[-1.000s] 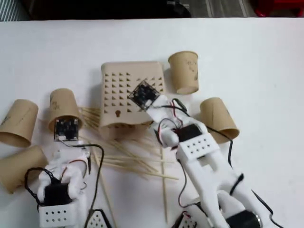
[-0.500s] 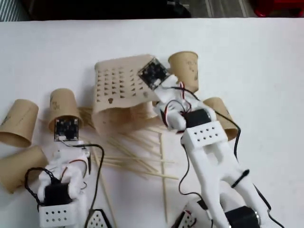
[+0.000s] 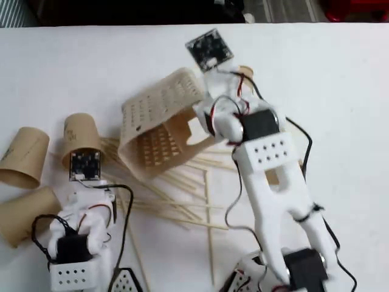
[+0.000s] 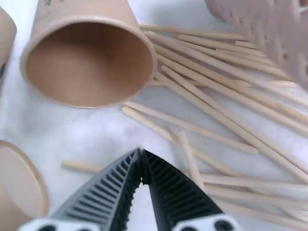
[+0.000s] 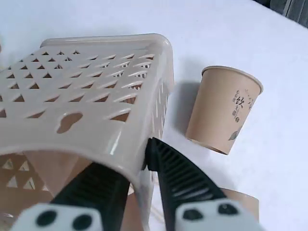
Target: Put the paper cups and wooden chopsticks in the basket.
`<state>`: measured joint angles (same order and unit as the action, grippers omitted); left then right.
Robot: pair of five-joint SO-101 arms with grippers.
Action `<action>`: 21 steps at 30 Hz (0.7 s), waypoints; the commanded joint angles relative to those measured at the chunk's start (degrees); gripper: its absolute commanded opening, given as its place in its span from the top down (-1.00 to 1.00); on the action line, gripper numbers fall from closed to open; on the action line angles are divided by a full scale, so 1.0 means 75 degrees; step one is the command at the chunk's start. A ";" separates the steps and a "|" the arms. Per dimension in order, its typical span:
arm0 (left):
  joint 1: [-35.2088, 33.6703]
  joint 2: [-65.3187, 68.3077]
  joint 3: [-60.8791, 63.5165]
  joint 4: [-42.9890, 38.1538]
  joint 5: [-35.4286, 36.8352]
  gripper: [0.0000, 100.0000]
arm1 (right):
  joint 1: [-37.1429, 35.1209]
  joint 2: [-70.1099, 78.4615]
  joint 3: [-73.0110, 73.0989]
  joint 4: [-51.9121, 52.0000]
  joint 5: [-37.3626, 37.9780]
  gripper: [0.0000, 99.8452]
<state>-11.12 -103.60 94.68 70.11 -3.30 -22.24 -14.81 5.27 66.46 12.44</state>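
My right gripper (image 5: 129, 160) is shut on the rim of the beige perforated basket (image 3: 159, 125), which hangs tilted above the table with its opening facing the near side. Wooden chopsticks (image 3: 176, 194) lie scattered on the white table beneath and in front of it. Three paper cups lie on their sides at the left (image 3: 82, 131), (image 3: 24, 155), (image 3: 21, 216). My left gripper (image 4: 141, 155) is shut on nothing, just above the chopsticks (image 4: 216, 110), near the mouth of a lying cup (image 4: 86, 57). A cup (image 5: 224, 110) lies on its side beyond the basket.
Another cup (image 3: 272, 177) lies under my right arm, mostly covered by it. The table's far edge (image 3: 121, 25) runs along the back. Bare white table stretches to the right and far left of the arms.
My right arm has lifted the upside-down basket by its rim, tipping it so its opening shows. The left arm has stayed still.
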 commanded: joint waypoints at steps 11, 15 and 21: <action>-0.0088 0.0006 -0.0352 0.0000 -0.0082 0.95 | 0.0334 0.3253 -0.5919 0.3370 -0.1700 0.96; -0.0088 0.0006 -0.0352 0.0000 -0.0082 0.95 | 0.0287 0.4214 -0.7420 0.4308 -0.1840 0.96; -0.0088 0.0006 -0.0352 0.0000 -0.0082 0.95 | 0.0287 0.4460 -0.7443 0.4308 -0.1840 0.96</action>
<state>-11.12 -103.60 94.68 70.11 -3.30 -20.31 19.65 -48.53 98.20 -0.66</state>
